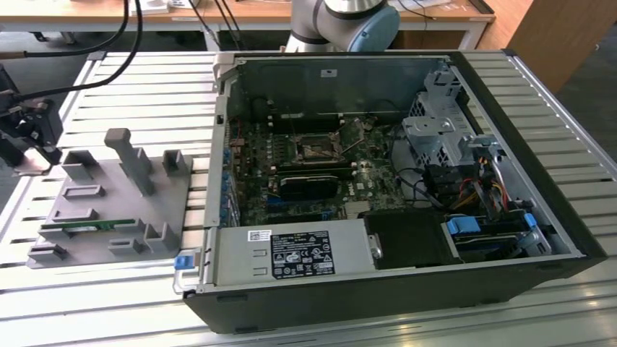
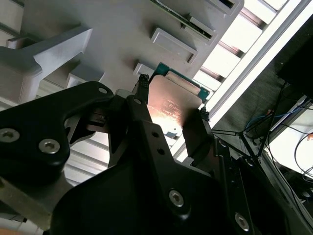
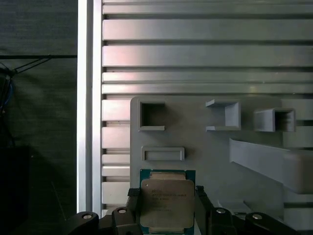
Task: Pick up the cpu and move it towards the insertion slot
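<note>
The pick-up is in hand: the claw (image 2: pixel 172 98) is clenched on the cpu (image 3: pixel 166 198), a finger against each side edge, over the grey holder tray (image 1: pixel 106 213) at the exterior view's left; the chip has left its seat. Reaching the insertion slot (image 1: pixel 316 150), well apart inside the open computer case (image 1: pixel 386 303), would, I judge, call for a level lift clear of the tray's posts. Tray and case sit on a slatted metal table (image 1: pixel 144 79), with wooden desks (image 1: pixel 241 11) behind.
</note>
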